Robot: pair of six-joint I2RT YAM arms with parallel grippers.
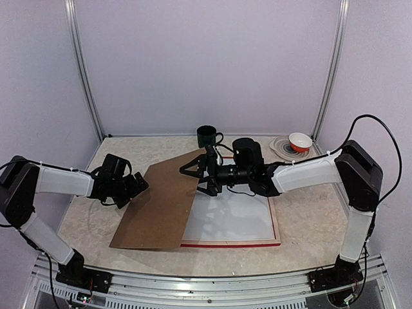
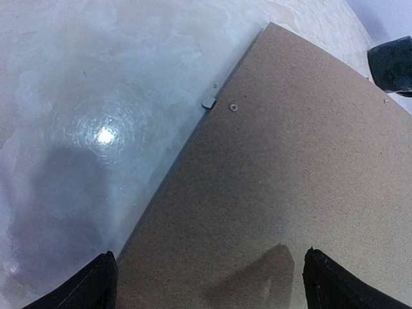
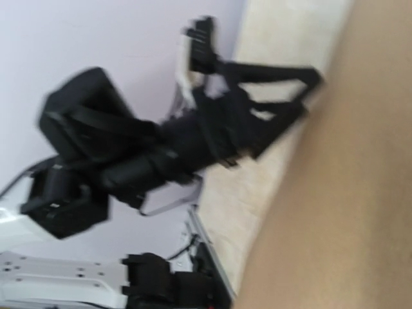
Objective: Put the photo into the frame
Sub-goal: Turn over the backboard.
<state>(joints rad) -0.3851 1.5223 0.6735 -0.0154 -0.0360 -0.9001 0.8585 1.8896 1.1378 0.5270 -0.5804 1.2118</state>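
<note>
The frame (image 1: pixel 232 244) lies flat on the counter (image 1: pixel 306 219), right of centre, with its red edge toward the arm bases. A white sheet (image 1: pixel 232 215) fills its opening; whether this is the photo's plain back cannot be determined. A brown backing board (image 1: pixel 161 203) lies askew over the frame's left side.

The right end effector (image 1: pixel 195 172) is at the board's far corner, fingers apart and holding nothing. The left end effector (image 1: pixel 136 185) is at the board's left edge, fingers apart, with the board below them.

A green mug (image 1: pixel 207 136) stands beyond the frame.

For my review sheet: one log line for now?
backing board partly over frame | left jaws open at board edge | right jaws open
</note>
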